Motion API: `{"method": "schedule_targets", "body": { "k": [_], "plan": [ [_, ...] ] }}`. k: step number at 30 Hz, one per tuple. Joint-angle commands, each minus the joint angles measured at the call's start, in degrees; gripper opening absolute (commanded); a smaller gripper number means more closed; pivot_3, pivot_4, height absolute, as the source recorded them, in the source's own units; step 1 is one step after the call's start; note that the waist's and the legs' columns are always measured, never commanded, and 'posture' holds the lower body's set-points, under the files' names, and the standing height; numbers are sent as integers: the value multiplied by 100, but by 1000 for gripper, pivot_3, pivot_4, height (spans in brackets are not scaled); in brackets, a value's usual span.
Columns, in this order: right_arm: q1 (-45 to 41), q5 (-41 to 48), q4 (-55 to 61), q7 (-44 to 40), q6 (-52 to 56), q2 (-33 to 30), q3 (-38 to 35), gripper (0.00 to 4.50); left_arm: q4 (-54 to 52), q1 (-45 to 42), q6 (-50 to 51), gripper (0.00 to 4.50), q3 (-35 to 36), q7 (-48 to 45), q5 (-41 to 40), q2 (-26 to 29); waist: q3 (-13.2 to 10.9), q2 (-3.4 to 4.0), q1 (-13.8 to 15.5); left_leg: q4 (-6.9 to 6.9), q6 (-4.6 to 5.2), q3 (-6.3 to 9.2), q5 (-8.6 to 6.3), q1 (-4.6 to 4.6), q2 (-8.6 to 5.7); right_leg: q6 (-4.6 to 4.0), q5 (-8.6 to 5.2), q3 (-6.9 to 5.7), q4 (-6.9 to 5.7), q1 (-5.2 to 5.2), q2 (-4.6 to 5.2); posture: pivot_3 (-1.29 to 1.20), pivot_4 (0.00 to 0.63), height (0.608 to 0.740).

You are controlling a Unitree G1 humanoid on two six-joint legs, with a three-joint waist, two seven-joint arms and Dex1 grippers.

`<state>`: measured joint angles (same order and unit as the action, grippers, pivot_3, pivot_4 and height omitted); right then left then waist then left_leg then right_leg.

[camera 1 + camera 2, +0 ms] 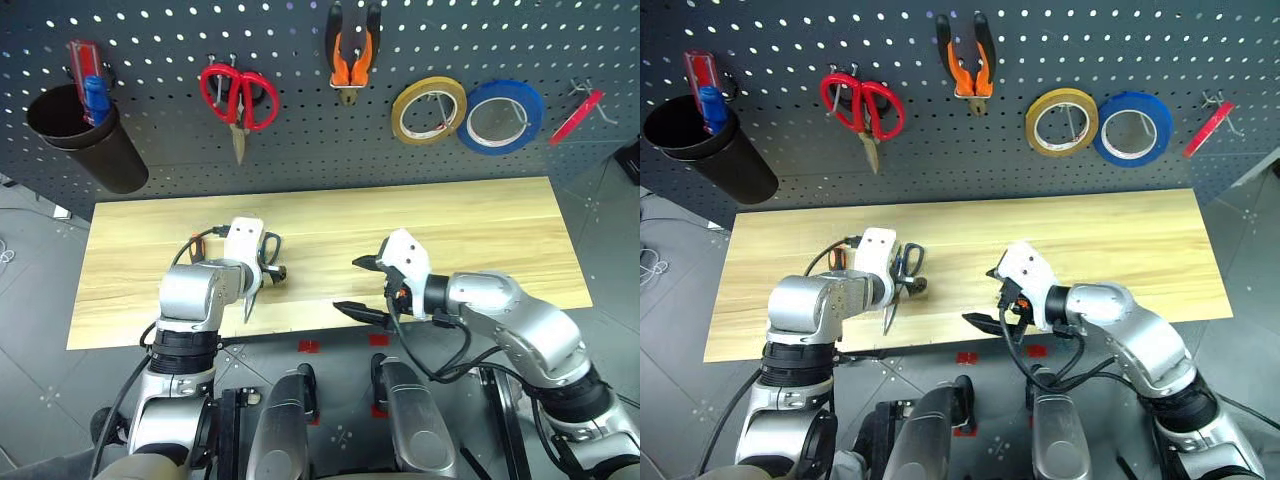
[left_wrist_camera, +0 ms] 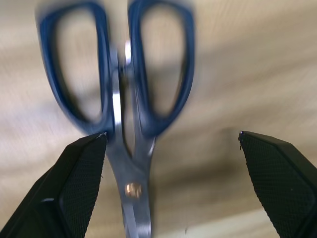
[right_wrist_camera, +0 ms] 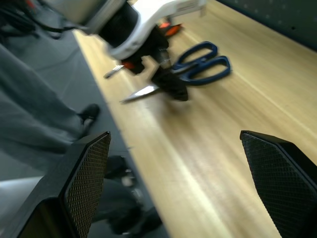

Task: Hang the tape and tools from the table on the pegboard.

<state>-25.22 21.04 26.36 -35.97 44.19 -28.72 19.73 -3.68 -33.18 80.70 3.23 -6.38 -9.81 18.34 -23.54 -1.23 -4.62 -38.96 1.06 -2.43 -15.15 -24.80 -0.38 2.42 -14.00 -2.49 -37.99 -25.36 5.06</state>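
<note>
The wide dark grey perforated pegboard (image 1: 300, 130) carries the orange-and-black-handled pliers (image 1: 352, 50) and the thin yellow-tan tape ring (image 1: 428, 109). Below it, the long light wooden desk (image 1: 480, 230) holds the steel scissors with dark blue handles (image 1: 902, 282) near its front edge: their long axis runs front to back, handles toward the pegboard, blades pointing off the front edge. The left claw (image 2: 173, 158) hangs wide over their pivot, gripping nothing. The right claw (image 1: 362, 288) gapes wide nearby, empty.
</note>
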Motion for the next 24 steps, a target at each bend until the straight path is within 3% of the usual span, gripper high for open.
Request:
{"method": "schedule_targets", "body": {
  "k": [1,6,15,22,24],
  "plan": [
    [17,-260,-24,25,-358,91,101,4483,-190,131,129,4500,96,123,126,30,0,0,11,0,0,-1,0,0,-1,0,0,1,0,0,2,-145,420,740],
    [162,-443,-120,-11,-522,143,70,4483,-313,161,229,4500,253,75,137,190,0,0,84,-3,-4,1,2,0,-1,0,0,-3,0,1,4,-129,414,740],
    [80,-556,-154,-13,-539,255,-8,4483,1054,64,-840,4500,54,-26,178,-116,6,-2,208,-8,-15,6,8,2,-4,-2,1,-11,-6,8,8,-144,411,740],
    [131,-630,-103,13,-492,242,-68,4483,1439,-20,-1211,4500,-70,-27,293,-176,11,5,230,-8,-18,11,11,10,-5,-2,1,-16,-11,16,8,-164,415,740],
    [148,-641,-93,14,-486,258,-81,4500,1407,-22,-1190,4096,-94,-56,284,-200,11,5,230,-9,-18,12,11,10,-5,-2,2,-18,-11,17,8,-164,415,740]
  ]
}}
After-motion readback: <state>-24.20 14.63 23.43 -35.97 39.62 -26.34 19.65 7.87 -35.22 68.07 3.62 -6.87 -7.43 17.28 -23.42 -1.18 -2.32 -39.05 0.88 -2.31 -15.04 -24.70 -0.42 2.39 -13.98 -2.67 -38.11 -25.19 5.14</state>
